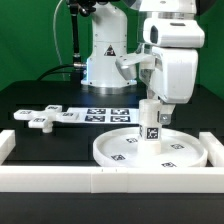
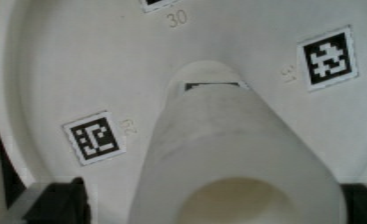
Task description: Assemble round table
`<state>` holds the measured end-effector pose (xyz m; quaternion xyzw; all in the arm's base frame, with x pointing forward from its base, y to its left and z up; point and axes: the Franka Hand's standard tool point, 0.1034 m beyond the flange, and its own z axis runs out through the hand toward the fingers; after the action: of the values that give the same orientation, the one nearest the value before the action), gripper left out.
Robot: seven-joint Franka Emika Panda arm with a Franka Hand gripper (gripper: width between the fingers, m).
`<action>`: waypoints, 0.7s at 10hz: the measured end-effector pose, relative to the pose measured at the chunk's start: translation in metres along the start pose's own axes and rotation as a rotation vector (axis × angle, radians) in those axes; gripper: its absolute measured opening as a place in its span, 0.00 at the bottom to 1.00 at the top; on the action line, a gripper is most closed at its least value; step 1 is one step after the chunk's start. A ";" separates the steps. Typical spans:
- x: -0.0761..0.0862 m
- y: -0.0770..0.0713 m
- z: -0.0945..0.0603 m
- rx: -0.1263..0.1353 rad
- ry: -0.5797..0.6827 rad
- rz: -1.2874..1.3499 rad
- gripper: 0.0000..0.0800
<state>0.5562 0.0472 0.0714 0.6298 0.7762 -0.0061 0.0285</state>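
Note:
The large round disc [image 1: 120,152] lies flat on the table near the front rail. The short cylindrical leg [image 1: 152,128] stands upright on the disc's middle, a tag facing the camera. My gripper [image 1: 152,108] comes down from above and is open around the leg's upper end. In the wrist view the leg [image 2: 212,140] fills the middle, its hollow top between the dark fingers [image 2: 55,203], and the gripper [image 2: 215,205] is open on both sides of it. The disc [image 2: 91,70] shows around it with tags. The cross-shaped foot [image 1: 40,118] lies on the table at the exterior view's left.
The marker board [image 1: 105,113] lies flat behind the disc. A long white border rail [image 1: 100,180] runs along the front, with raised ends at both sides [image 1: 215,148]. The robot's base [image 1: 105,55] stands at the back.

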 end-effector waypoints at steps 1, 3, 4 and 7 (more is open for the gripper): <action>-0.001 0.000 0.000 0.000 -0.005 -0.040 0.81; -0.004 -0.001 0.000 0.002 -0.016 -0.145 0.81; -0.005 -0.001 0.001 0.003 -0.018 -0.156 0.81; -0.006 -0.001 0.001 0.003 -0.019 -0.151 0.52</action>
<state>0.5565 0.0410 0.0708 0.5696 0.8211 -0.0155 0.0343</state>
